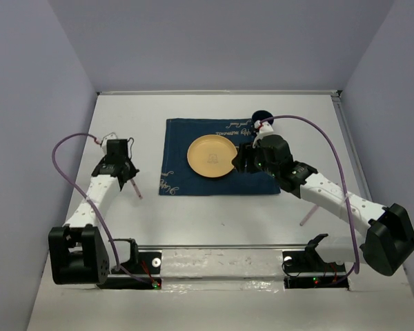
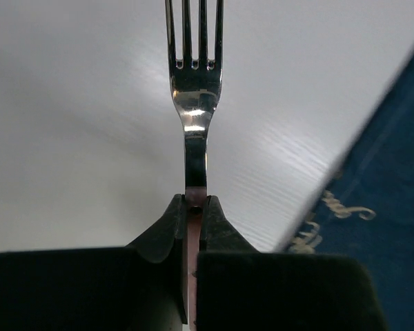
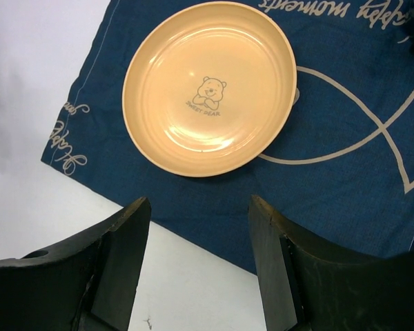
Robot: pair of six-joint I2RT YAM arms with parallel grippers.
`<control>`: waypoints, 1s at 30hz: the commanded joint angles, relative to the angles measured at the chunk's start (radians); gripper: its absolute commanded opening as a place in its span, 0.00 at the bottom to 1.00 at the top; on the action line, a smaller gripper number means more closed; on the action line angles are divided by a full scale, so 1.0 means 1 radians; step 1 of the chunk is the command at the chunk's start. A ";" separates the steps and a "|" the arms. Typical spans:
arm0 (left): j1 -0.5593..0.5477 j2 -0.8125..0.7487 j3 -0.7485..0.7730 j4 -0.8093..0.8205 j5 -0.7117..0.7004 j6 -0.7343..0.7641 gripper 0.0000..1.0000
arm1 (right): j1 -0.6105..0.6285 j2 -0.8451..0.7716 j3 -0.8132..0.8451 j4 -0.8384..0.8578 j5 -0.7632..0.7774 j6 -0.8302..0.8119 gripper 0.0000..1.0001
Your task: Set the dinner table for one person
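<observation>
The dinner table [image 1: 214, 221] is a white top with a dark blue placemat [image 1: 186, 172] in its middle. A yellow plate [image 1: 212, 156] with a bear print lies on the placemat. My left gripper [image 1: 124, 169] is left of the placemat, shut on the pink handle of a fork [image 1: 136, 187]. In the left wrist view the gripper [image 2: 194, 201] clamps the fork [image 2: 195, 103], tines pointing away over the white top. My right gripper [image 1: 238, 160] is open and empty at the plate's right edge; its wrist view shows the gripper [image 3: 199, 203] just short of the plate [image 3: 210, 86].
A dark blue cup [image 1: 262, 117] stands at the placemat's far right corner, behind the right arm. A thin pink-handled utensil [image 1: 307, 215] lies on the table to the right of the placemat. Lavender walls border the table on three sides.
</observation>
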 commanded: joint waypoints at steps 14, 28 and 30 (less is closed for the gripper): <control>-0.550 0.442 0.526 -0.016 -0.169 0.092 0.00 | 0.006 0.005 -0.045 0.083 0.178 0.004 0.63; -0.569 0.576 0.568 0.024 -0.189 0.103 0.00 | 0.006 0.026 -0.044 0.119 0.146 0.001 0.63; -0.567 0.588 0.574 0.021 -0.194 0.106 0.00 | 0.006 0.023 -0.044 0.119 0.146 0.001 0.63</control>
